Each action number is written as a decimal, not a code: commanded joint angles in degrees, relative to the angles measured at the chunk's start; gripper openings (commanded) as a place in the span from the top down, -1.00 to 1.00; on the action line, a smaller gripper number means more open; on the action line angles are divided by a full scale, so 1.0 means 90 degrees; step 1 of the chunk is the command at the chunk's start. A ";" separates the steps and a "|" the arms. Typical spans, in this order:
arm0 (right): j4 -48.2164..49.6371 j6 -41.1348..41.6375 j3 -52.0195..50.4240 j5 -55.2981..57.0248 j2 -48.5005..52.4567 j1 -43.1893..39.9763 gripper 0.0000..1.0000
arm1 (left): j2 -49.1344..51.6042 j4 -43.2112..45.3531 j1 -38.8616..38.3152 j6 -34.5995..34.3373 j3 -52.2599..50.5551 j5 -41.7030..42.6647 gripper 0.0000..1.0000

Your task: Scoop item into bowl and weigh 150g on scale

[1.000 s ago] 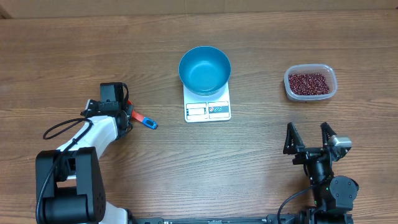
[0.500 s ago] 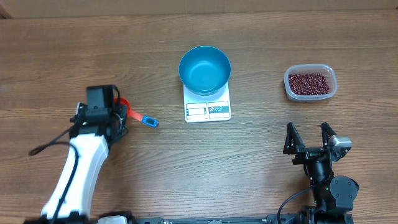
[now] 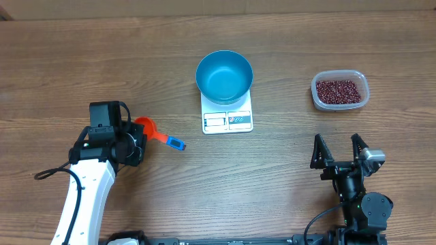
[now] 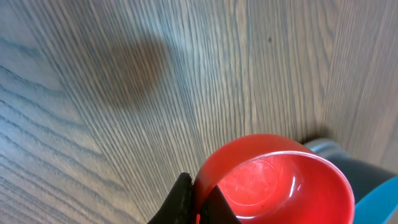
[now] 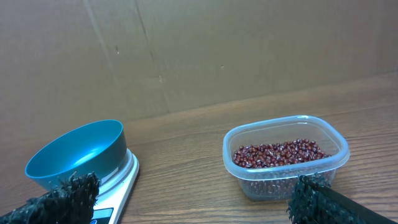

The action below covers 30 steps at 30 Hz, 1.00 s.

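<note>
My left gripper [image 3: 136, 135] sits left of the scale and is shut on the rim of a small red scoop [image 3: 145, 126]. The scoop's blue handle tip [image 3: 176, 143] points right. In the left wrist view the black fingertips [image 4: 184, 200] pinch the red cup's wall, and the scoop [image 4: 273, 180] is empty. The blue bowl [image 3: 224, 76] stands empty on the white scale [image 3: 227, 120]. The dark red beans [image 3: 338, 89] fill a clear tub [image 3: 364, 97] at the right. My right gripper [image 3: 336, 141] rests open near the front right, holding nothing, a little short of the tub [image 5: 286, 158].
A cardboard wall [image 5: 186, 50] closes off the back of the table. The left arm's black cable [image 3: 51, 170] loops beside its white link. In the right wrist view the bowl [image 5: 78, 155] and the scale [image 5: 122, 179] lie to the left.
My left arm has drawn back toward the front with the scoop. The scoop has shifted right and turned, so its red cup now shows open-side up. The right arm has stayed still.
</note>
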 commanded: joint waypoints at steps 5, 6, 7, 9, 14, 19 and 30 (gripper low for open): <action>0.0032 -0.0005 -0.0068 0.0046 -0.0063 0.0041 -1.00 | -0.0138 -0.0117 0.0029 0.0493 0.0083 0.0634 0.92; 0.0032 -0.0005 -0.0068 0.0049 -0.0061 0.0041 -1.00 | -0.0138 -0.0117 0.0029 0.0459 0.0083 0.0636 0.92; 0.0034 -0.0007 -0.0068 0.0049 -0.0061 0.0041 -1.00 | -0.0138 -0.0112 0.0029 0.0454 0.0083 0.0636 0.92; 0.0032 -0.0007 -0.0068 0.0046 -0.0063 0.0041 -1.00 | -0.0138 -0.0095 0.0029 0.0457 0.0083 0.0634 0.92; 0.0155 0.0005 -0.0068 0.0034 -0.0063 0.0041 -1.00 | -0.0138 -0.0100 0.0029 0.0459 0.0083 0.0636 0.92; 0.0104 0.0369 -0.0068 -0.0476 -0.0063 0.0041 -1.00 | -0.0138 -0.0078 0.0029 0.0457 0.0083 0.0716 0.92; 0.0136 0.4396 -0.0068 -0.2079 -0.0063 0.0041 -1.00 | -0.0138 0.0083 0.0029 0.0459 0.0083 0.0726 0.92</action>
